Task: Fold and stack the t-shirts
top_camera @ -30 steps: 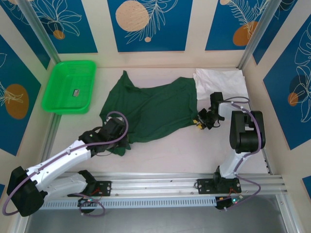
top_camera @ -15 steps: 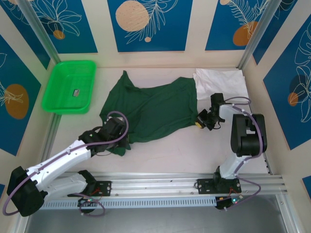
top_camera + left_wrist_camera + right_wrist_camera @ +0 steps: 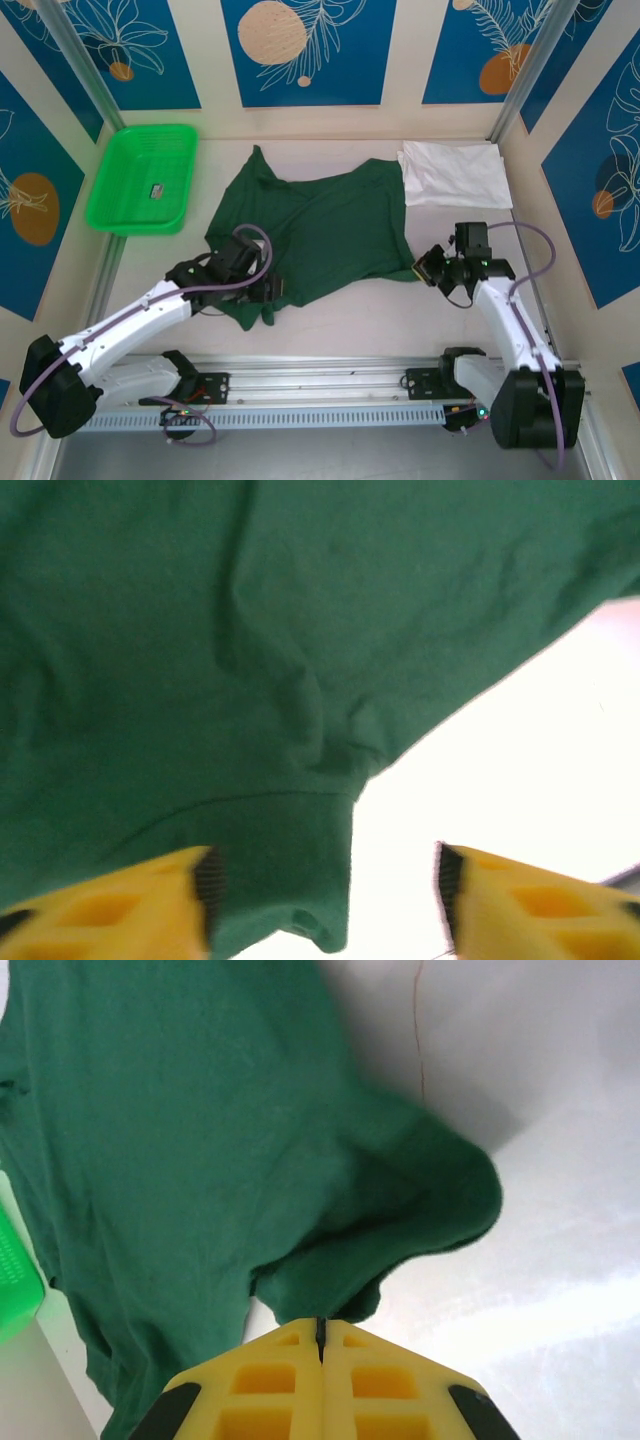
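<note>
At right end effector (image 3: 320, 1324) — green t-shirt (image 3: 180, 1140), pinched.

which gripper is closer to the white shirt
Right. The right gripper is on the white shirt's near side, apart from it; the left gripper is far to the left, over the green shirt.

Rumpled green t-shirt (image 3: 320, 225) — white t-shirt (image 3: 455, 172) beside

Table (image 3: 350, 318) carries green t-shirt (image 3: 320, 225), seemingly folded white t-shirt (image 3: 455, 175), mesh basket (image 3: 135, 226)
</note>
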Controlling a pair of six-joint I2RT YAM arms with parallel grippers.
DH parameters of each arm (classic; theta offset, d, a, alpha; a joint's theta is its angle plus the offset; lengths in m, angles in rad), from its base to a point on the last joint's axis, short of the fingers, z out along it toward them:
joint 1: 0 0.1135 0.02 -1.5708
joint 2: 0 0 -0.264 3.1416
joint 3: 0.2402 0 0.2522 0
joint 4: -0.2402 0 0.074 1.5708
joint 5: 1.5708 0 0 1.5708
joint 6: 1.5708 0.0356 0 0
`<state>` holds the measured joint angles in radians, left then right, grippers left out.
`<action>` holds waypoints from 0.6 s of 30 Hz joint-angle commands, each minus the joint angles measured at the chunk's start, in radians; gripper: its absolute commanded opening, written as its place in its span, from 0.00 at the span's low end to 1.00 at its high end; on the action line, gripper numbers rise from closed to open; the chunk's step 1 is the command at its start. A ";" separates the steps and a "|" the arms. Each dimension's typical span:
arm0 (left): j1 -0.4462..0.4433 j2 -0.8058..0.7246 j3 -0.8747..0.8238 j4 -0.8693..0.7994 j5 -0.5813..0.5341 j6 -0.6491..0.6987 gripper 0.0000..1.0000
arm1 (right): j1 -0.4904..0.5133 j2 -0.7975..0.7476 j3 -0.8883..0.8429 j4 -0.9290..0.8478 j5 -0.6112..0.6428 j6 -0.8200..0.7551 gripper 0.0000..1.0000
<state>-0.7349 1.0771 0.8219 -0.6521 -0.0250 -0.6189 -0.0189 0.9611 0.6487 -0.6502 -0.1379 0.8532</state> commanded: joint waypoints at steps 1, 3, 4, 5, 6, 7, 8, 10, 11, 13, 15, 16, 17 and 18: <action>0.021 0.027 0.098 -0.035 -0.116 -0.022 0.70 | 0.003 -0.093 -0.051 -0.123 -0.018 0.024 0.00; 0.036 0.051 0.133 -0.019 -0.156 -0.030 0.73 | 0.007 -0.129 -0.084 -0.139 -0.024 0.025 0.00; 0.049 0.070 0.151 -0.011 -0.177 -0.036 0.74 | 0.009 -0.141 -0.102 -0.144 -0.019 0.027 0.00; 0.065 0.092 0.165 0.001 -0.185 -0.040 0.74 | 0.010 -0.147 -0.121 -0.141 -0.019 0.033 0.00; 0.086 0.126 0.182 0.019 -0.181 -0.042 0.75 | 0.013 -0.154 -0.138 -0.136 -0.019 0.036 0.00; 0.112 0.165 0.203 0.036 -0.165 -0.043 0.75 | 0.014 -0.155 -0.152 -0.137 -0.013 0.040 0.00; 0.132 0.209 0.223 0.048 -0.150 -0.042 0.74 | 0.018 -0.158 -0.166 -0.130 -0.012 0.047 0.00; 0.175 0.323 0.271 0.074 -0.130 -0.036 0.70 | 0.022 -0.166 -0.194 -0.100 -0.014 0.056 0.00; 0.190 0.378 0.290 0.085 -0.132 -0.035 0.68 | 0.024 -0.167 -0.201 -0.090 -0.009 0.056 0.00; 0.215 0.501 0.325 0.112 -0.131 -0.028 0.64 | 0.029 -0.163 -0.206 -0.070 -0.002 0.050 0.00; 0.245 0.611 0.376 0.116 -0.130 -0.026 0.59 | 0.035 -0.162 -0.204 -0.061 0.010 0.044 0.00; 0.262 0.665 0.401 0.121 -0.139 -0.022 0.56 | 0.038 -0.161 -0.206 -0.049 0.008 0.043 0.00; 0.277 0.708 0.429 0.116 -0.149 -0.024 0.55 | 0.040 -0.163 -0.209 -0.037 0.001 0.040 0.00; 0.298 0.757 0.464 0.114 -0.155 -0.022 0.52 | 0.040 -0.162 -0.214 -0.022 -0.003 0.038 0.00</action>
<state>-0.4870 1.7435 1.2098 -0.5442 -0.1520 -0.6453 0.0135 0.8078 0.4465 -0.7113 -0.1337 0.8898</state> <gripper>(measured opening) 0.538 0.050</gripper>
